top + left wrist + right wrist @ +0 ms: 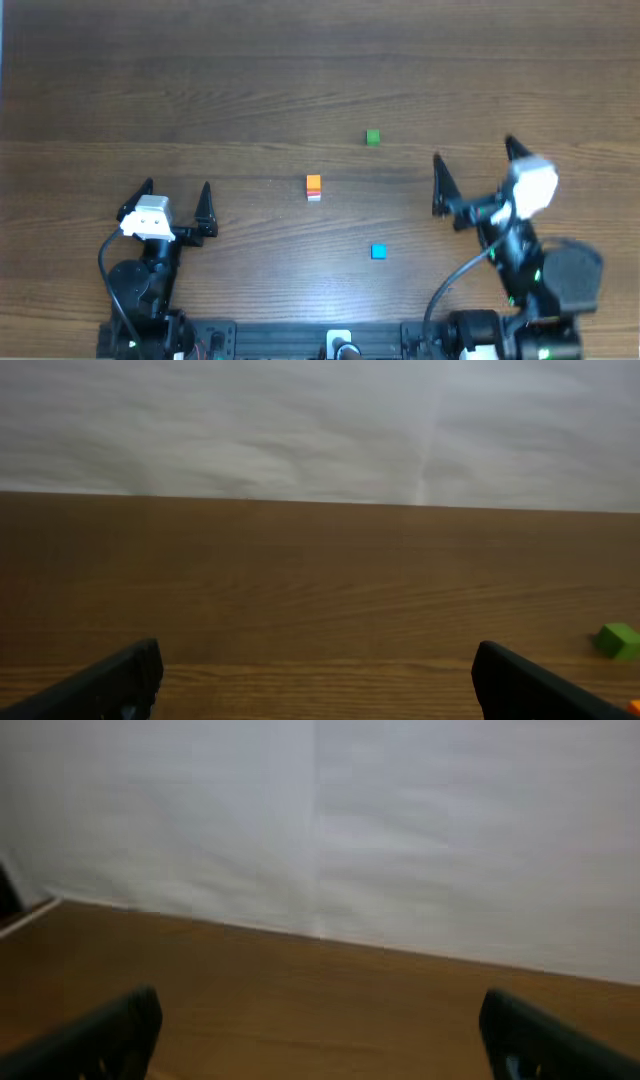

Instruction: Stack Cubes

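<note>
Surface: brown wood-grain table (pixel 200 90), with a plank seam (pixel 150 143) running across it side to side in the top view.

Items on it:
- Green cube (pixel 373 137), alone, farthest from the arm bases and just beyond the seam. It also shows in the left wrist view (pixel 618 640), flat on the wood.
- White cube (pixel 314 196) near the table's middle, with an orange cube (pixel 313 183) sitting on top of it. Only the white one touches the wood.
- Blue cube (pixel 378 252), alone, nearest the bases, on the green cube's side of the stack.

The three spots are well apart; none touch.
</note>
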`<state>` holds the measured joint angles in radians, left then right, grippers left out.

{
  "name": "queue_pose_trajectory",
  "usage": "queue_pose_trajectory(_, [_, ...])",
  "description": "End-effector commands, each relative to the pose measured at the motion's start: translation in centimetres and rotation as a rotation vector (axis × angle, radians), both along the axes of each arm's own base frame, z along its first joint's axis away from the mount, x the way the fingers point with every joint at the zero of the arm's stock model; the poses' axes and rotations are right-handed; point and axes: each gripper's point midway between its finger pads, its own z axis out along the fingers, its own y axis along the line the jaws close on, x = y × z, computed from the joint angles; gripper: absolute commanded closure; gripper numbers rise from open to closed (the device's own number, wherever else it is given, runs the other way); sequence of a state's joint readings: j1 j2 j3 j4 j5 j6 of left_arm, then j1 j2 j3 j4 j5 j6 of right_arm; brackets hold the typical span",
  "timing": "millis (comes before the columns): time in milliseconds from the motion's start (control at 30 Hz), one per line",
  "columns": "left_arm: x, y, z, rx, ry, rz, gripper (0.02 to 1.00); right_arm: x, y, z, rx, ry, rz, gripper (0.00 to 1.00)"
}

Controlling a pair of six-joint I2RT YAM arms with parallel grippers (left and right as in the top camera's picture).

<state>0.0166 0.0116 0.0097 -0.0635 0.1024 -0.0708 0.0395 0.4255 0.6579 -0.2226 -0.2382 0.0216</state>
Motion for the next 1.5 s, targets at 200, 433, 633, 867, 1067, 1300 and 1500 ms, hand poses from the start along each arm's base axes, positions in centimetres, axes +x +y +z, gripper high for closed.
queue_pose_trajectory(200, [0.0, -0.2, -0.1, 0.013, 0.001, -0.012, 0.018, 7.8, 4.8, -1.2, -0.028, 0.489, 0.105, 0.009])
queue_pose_trajectory(433, [0.0, -0.2, -0.1, 0.013, 0.001, -0.012, 0.018, 14.0, 7.2, -9.2, -0.030, 0.847, 0.020, 0.009])
queue_pose_trajectory(633, [0.0, -0.2, -0.1, 0.013, 0.001, -0.012, 0.018, 16.5, 8.5, -18.9, -0.051, 1.089, -0.038, 0.007])
queue_pose_trajectory(867, [0.0, -0.2, -0.1, 0.013, 0.001, -0.012, 0.018, 16.4, 8.7, -26.6, -0.078, 1.266, -0.166, 0.007])
queue_pose_trajectory(1067, [0.0, -0.2, -0.1, 0.013, 0.001, -0.012, 0.020, 15.9, 8.9, -30.0, -0.141, 1.324, -0.216, 0.007])
queue_pose_trajectory(1300, [0.0, -0.2, -0.1, 0.013, 0.001, -0.012, 0.018, 17.0, 7.8, -30.0, -0.191, 1.277, -0.273, 0.007])
queue_pose_trajectory(1500, [0.0, -0.2, -0.1, 0.013, 0.001, -0.012, 0.018, 18.1, 8.2, -29.6, -0.216, 1.225, -0.227, 0.009])
